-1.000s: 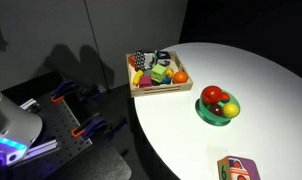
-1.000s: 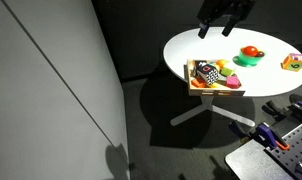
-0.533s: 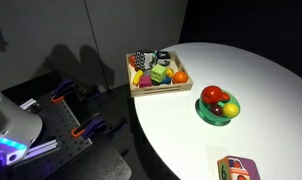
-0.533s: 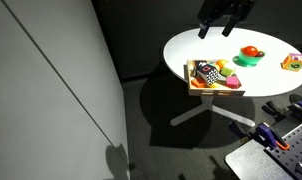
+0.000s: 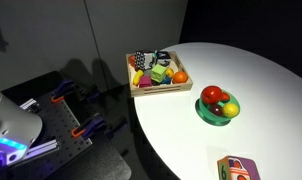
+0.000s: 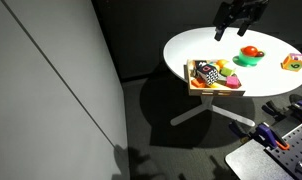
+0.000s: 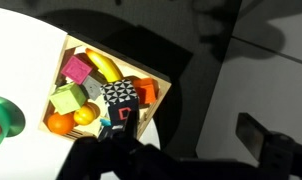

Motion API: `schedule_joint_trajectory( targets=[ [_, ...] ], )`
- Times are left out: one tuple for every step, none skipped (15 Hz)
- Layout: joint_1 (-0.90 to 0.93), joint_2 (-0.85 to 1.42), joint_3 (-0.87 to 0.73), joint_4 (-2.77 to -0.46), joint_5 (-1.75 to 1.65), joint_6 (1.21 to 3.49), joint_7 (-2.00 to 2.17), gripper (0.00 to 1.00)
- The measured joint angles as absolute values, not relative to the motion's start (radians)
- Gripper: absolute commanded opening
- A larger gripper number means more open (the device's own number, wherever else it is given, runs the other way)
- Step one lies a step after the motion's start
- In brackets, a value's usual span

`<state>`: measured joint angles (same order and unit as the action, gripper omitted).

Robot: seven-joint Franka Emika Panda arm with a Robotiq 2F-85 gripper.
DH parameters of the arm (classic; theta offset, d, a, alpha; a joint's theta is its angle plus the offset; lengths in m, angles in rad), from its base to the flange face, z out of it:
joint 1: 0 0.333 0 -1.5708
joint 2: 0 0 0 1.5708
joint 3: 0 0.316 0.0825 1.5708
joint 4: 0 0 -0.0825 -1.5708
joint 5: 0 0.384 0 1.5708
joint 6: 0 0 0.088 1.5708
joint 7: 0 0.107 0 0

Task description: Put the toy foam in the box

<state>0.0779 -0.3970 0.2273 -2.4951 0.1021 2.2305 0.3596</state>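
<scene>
The toy foam (image 5: 237, 168), a small block with pink, orange and green patches, lies near the white table's edge; it also shows in an exterior view (image 6: 293, 63). The box (image 5: 161, 90) is a shallow wood tray with several toys in it, seen in both exterior views (image 6: 213, 89) and in the wrist view (image 7: 151, 108). My gripper (image 6: 239, 15) hangs high above the table, over the box's outer edge, away from the bowl, far from the toy foam. In the wrist view its fingers (image 7: 189, 138) are apart and empty. The toy foam is out of the wrist view.
A round green bowl (image 5: 218, 112) with red and yellow toy fruits stands between box and toy foam, also seen in an exterior view (image 6: 250, 58). The round white table (image 5: 256, 75) drops off beside the box. A bench with clamps (image 5: 71, 125) stands beside the table.
My gripper has moved sideways above the table, toward the bowl and toy foam side. The objects on the table have not moved.
</scene>
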Motion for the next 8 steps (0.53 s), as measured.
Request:
schedule_joint_trajectory(
  targets=[
    [0.063, -0.397, 0.220, -2.495, 0.076, 2.219, 0.360, 1.00],
    [0.048, -0.397, 0.212, -2.495, 0.052, 2.209, 0.360, 1.00],
    [0.036, -0.396, 0.204, -2.495, 0.029, 2.200, 0.360, 1.00],
    [0.024, -0.393, 0.197, -2.495, 0.010, 2.194, 0.360, 1.00],
    [0.014, -0.389, 0.188, -2.495, -0.006, 2.191, 0.360, 1.00],
    [0.005, -0.382, 0.181, -2.495, -0.017, 2.191, 0.360, 1.00],
    [-0.005, -0.373, 0.173, -2.495, -0.026, 2.191, 0.360, 1.00],
    [-0.013, -0.362, 0.165, -2.494, -0.034, 2.191, 0.360, 1.00]
  ],
)
